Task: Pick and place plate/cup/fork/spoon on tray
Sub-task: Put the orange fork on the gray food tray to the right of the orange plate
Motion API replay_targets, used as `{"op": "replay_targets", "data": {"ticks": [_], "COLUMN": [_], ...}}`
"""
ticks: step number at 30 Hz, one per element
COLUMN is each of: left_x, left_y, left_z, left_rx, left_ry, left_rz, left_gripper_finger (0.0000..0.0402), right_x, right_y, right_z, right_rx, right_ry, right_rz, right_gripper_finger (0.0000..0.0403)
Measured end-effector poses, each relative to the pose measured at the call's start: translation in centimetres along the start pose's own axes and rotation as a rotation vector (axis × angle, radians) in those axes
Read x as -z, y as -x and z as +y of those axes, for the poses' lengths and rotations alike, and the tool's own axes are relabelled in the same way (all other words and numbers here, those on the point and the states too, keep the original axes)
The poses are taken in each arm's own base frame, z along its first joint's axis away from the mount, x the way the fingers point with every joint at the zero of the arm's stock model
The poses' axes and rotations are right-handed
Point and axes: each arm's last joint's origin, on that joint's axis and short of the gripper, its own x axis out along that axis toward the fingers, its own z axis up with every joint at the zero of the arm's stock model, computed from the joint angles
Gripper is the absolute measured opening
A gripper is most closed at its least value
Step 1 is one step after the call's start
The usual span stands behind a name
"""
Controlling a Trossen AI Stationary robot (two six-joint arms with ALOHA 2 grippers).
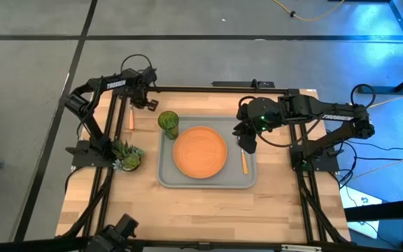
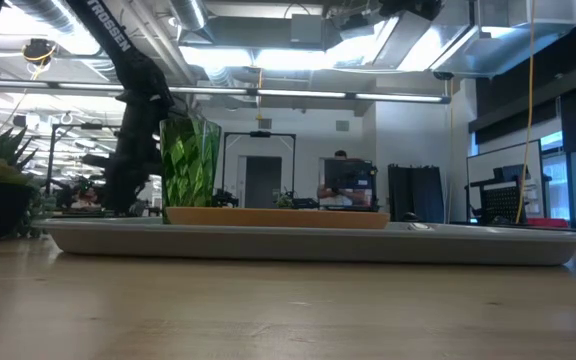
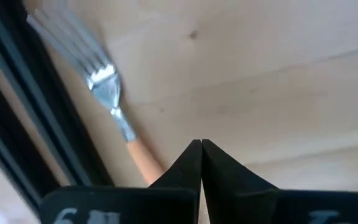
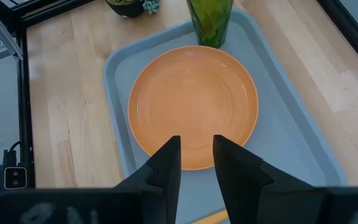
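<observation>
Left wrist view: I see left gripper (image 3: 201, 144) fingers together, empty, beside fork (image 3: 114, 102).
Right gripper (image 4: 196, 149): I see fingers apart, above tray (image 4: 303, 143).
Plate (image 4: 192, 102): on tray.

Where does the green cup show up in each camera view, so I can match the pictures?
High view: the cup stands in the tray's far-left corner, beside the plate.
Low view: cup left of centre, behind the plate's rim.
Left wrist view: not in it; only the fork shows.
Right wrist view: cup at the top, past the plate.
Shared landmark: the orange plate.
</observation>
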Motion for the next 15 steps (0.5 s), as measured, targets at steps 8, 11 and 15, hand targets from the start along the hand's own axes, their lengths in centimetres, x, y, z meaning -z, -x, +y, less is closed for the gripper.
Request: {"op": "replay_targets", "data": {"ticks": [8, 11, 15], "left_x": [1.1, 1.4, 2.3], "left_y": [0.1, 0.1, 0.3], "left_z": [0.5, 0.7, 0.5], "left_rx": [-0.061, -0.059, -0.088], "left_ry": [-0.012, -0.003, 0.022], "left_rz": [0.108, 0.148, 0.226], "left_gripper_finger": [0.0001, 0.0, 0.0], "right_x": [0.0, 0.0, 0.0], "right_y": [0.0, 0.0, 0.0], "right_z": [0.0, 0.0, 0.0], "right_rx": [0.0, 0.0, 0.0], "right_ry": [0.0, 0.0, 0.001], "right_rz": [0.0, 0.0, 0.0], "right_gripper_finger": [0.0099, 0.0099, 0.0099]}}
